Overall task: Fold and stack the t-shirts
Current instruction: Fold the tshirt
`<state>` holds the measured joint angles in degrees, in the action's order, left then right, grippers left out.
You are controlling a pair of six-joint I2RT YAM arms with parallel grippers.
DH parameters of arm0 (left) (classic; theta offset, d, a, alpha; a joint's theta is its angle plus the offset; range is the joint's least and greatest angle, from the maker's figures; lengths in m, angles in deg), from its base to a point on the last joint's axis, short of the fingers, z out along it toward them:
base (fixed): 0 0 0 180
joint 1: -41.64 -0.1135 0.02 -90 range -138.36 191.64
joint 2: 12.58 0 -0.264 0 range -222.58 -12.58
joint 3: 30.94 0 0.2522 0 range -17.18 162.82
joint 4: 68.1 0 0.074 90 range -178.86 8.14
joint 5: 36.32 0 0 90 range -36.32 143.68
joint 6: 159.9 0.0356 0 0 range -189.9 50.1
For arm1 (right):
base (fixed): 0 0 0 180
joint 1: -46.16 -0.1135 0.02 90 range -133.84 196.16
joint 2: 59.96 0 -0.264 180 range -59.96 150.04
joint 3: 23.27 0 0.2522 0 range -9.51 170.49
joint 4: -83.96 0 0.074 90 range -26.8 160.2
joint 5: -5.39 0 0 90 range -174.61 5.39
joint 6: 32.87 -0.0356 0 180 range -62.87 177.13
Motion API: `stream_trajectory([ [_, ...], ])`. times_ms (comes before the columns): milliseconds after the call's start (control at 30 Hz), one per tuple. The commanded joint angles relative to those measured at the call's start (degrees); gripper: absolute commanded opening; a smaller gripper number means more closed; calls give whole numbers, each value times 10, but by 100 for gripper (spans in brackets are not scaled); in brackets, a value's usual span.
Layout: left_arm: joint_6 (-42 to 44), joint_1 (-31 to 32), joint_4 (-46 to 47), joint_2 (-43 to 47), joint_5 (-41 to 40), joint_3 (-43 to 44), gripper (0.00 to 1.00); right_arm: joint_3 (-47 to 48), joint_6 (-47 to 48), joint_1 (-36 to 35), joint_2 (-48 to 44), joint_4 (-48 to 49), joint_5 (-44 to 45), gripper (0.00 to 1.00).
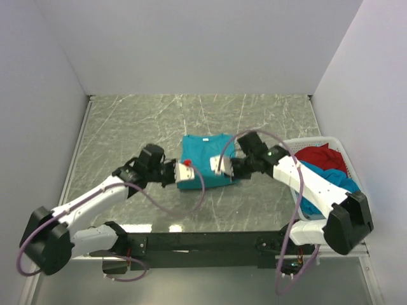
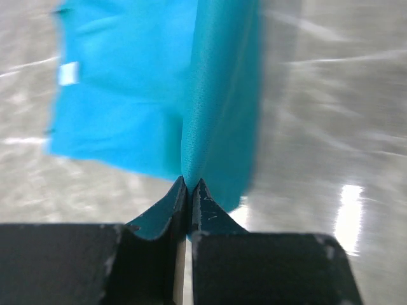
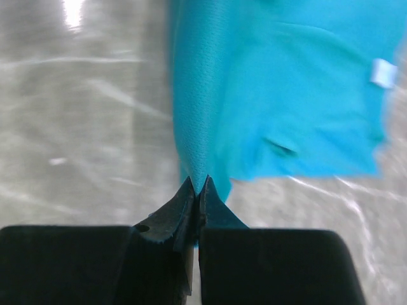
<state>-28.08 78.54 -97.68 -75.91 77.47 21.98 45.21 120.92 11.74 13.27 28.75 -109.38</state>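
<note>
A teal t-shirt (image 1: 205,155) lies partly folded at the middle of the table, its white neck label toward the back. My left gripper (image 1: 191,171) is shut on the shirt's near left edge, and teal cloth (image 2: 210,114) rises straight out from between its closed tips (image 2: 190,184). My right gripper (image 1: 215,166) is shut on the near right edge. There the teal t-shirt (image 3: 280,95) stretches away from the pinched tips (image 3: 198,183). A red t-shirt (image 1: 320,156) and a bright blue t-shirt (image 1: 331,179) lie bunched in the basket.
A white slatted basket (image 1: 299,143) stands at the table's right edge, partly behind the right arm. The grey marbled tabletop (image 1: 127,127) is walled by white panels at the back and both sides. Purple cables loop off both arms.
</note>
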Motion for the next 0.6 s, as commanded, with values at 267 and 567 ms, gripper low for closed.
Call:
stream_trajectory([
  [267, 63, -128, 159, -252, 32, 180, 0, 243, -144, 82, 214, 68, 74, 0],
  [567, 14, -143, 272, -391, -26, 268, 0, 365, -231, 102, 352, 128, 170, 0],
])
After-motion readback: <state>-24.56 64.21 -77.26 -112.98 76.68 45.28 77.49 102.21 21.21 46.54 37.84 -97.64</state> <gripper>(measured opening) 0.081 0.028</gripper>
